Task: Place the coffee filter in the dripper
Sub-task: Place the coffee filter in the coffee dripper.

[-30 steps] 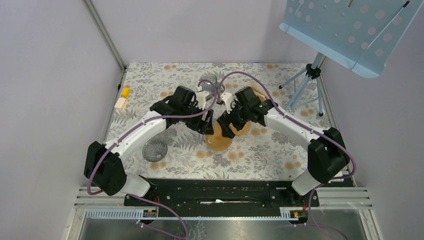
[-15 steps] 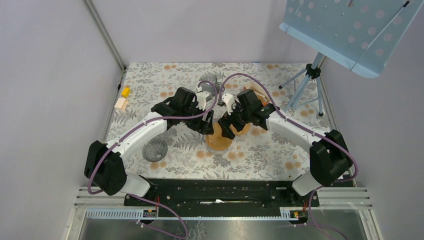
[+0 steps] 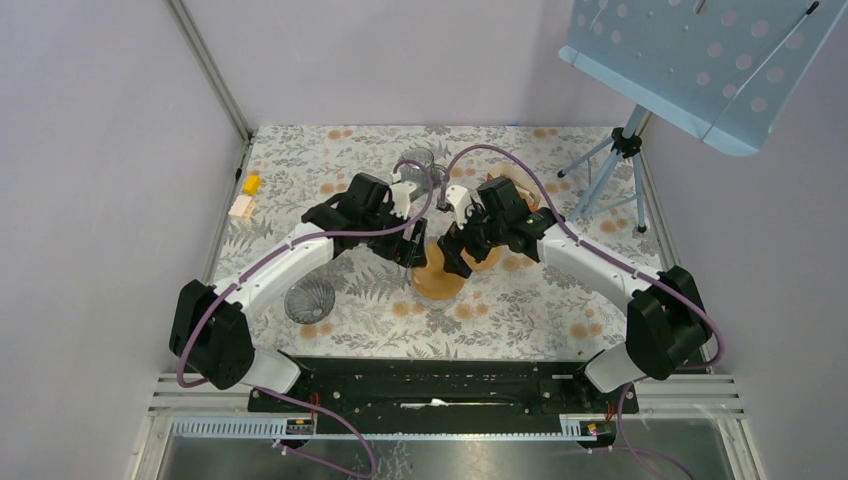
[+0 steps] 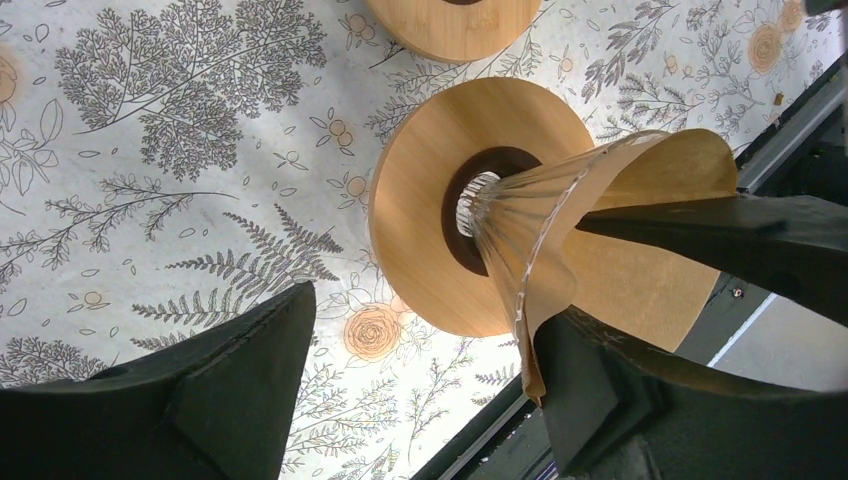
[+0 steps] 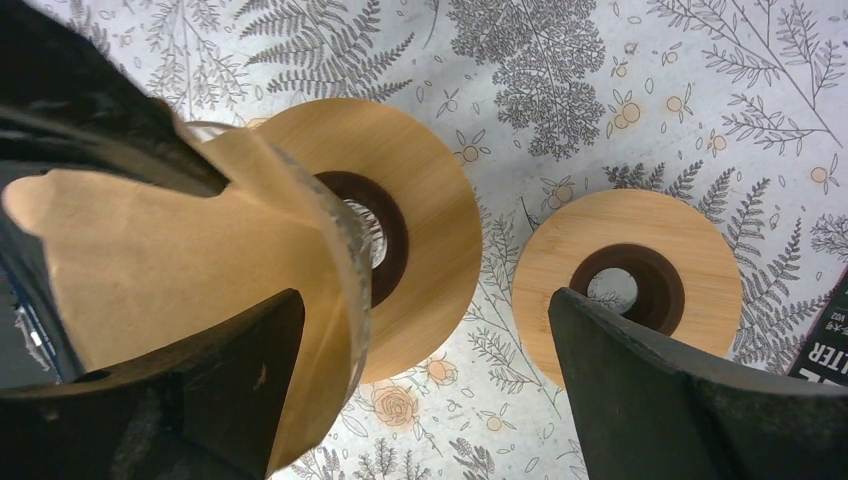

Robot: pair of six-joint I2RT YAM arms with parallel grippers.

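The coffee filter sits in the glass cone of the dripper, directly beneath both claws, with its brown paper standing up past the rim. Whether its tip has reached the bottom of the cone cannot be told. The left claw is spread: one finger is well clear of the cone and the other is just beside the loose paper edge. The right claw is spread as wide. The paper lies close in front of one of its fingers, touching or not I cannot tell, and a second wooden ring lies on the desk near its other finger. The step in hand looks like letting go and leaving the filter settled. To do it well, each claw should back straight away from the cone with fingers wide, so that no pad drags the paper out or creases the raised flap. The paper looks light and springy and may cling or lift, so a slow retreat is best. The dripper stands on its own wooden base, which a sideways nudge could shift. The claws are close together and are better parted one at a time.
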